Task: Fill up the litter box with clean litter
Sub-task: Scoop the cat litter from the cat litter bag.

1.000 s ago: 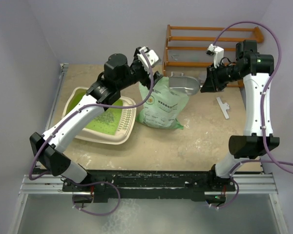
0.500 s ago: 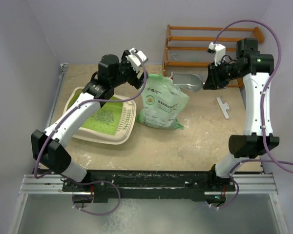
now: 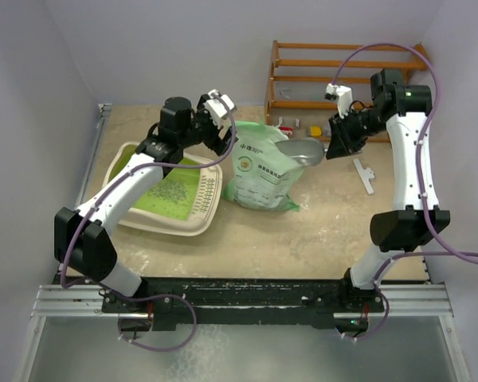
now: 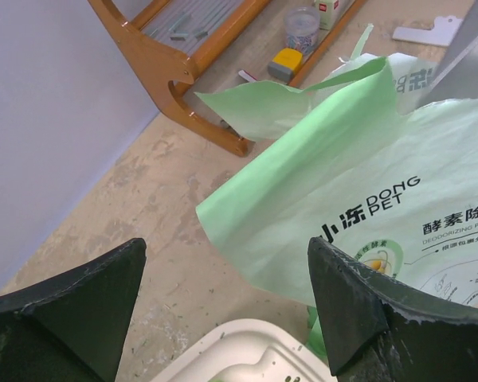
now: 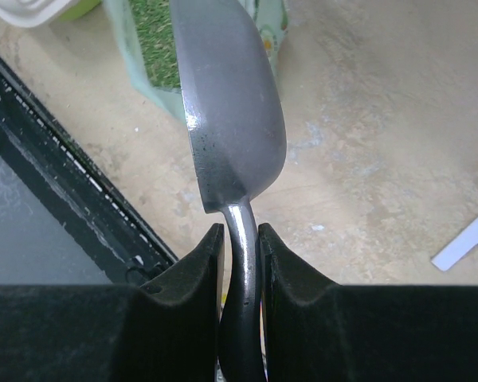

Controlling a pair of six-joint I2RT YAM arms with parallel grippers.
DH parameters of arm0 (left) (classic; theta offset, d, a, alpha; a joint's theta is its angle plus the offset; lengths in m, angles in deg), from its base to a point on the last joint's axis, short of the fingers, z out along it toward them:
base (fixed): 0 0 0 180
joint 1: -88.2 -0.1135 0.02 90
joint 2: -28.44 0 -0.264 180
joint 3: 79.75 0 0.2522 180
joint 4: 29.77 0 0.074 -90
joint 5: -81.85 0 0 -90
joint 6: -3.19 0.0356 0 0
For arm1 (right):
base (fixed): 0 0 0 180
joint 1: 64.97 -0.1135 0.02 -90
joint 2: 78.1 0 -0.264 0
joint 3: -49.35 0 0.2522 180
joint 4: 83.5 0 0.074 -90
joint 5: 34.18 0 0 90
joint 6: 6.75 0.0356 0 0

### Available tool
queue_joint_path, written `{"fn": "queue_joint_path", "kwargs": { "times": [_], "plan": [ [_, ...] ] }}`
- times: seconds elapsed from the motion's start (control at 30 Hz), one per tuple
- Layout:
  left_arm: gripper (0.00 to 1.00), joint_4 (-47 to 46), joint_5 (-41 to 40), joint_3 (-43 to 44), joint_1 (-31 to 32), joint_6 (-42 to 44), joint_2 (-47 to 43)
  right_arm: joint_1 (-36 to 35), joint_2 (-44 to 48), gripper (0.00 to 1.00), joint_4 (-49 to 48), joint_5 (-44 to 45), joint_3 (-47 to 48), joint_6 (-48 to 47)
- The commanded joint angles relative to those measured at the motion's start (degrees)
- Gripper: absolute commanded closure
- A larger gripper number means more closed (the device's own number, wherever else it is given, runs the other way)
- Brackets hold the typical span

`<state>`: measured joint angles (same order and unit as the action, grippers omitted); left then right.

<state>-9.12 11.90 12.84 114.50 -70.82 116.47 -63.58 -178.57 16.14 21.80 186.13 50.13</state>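
The cream litter box (image 3: 135, 219) with its green inside lies at the left. A patch of pale clean litter (image 3: 173, 191) sits by its slotted grille. The light green bag (image 3: 263, 175) stands just right of it. My left gripper (image 3: 225, 137) hangs open and empty by the bag's upper left edge. In the left wrist view it (image 4: 223, 294) hovers over the litter box corner (image 4: 239, 354), next to the bag (image 4: 358, 183). My right gripper (image 3: 334, 143) is shut on the handle of a metal scoop (image 3: 300, 151), whose bowl rests over the bag's top right. The right wrist view shows the scoop (image 5: 231, 103) clamped in that gripper (image 5: 240, 239).
A wooden rack (image 3: 342, 76) stands at the back right with small items (image 3: 291, 126) by its foot. A white plastic piece (image 3: 364, 175) lies on the table right of the bag. A wall runs close along the left of the litter box.
My left gripper has drawn back left from the bag's mouth and opened a little wider. My right arm has lowered the scoop a little over the bag's top.
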Motion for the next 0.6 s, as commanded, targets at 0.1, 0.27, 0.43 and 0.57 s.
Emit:
{"fn": "queue_joint_path", "kwargs": {
  "times": [0.1, 0.27, 0.43, 0.57],
  "plan": [
    [0.20, -6.57, 15.69, -0.21, -2.48, -1.66, 2.47, -7.27, 3.47, 1.00, 3.13, -2.31, -4.89, -1.53],
    [0.23, -9.00, 24.64, 0.76, -2.75, -4.16, 6.04, -8.77, 1.26, 1.00, 3.13, -2.31, -3.92, -1.53],
    [0.39, -3.82, 29.51, 3.25, -2.74, -3.00, 8.01, -8.77, -0.99, 1.00, 3.14, -2.31, -0.93, -1.53],
    [0.61, 1.89, 27.24, 1.69, -2.74, 1.78, 3.76, -8.78, -2.86, 1.00, 3.51, 8.07, 2.37, 2.48]
  ]
}}
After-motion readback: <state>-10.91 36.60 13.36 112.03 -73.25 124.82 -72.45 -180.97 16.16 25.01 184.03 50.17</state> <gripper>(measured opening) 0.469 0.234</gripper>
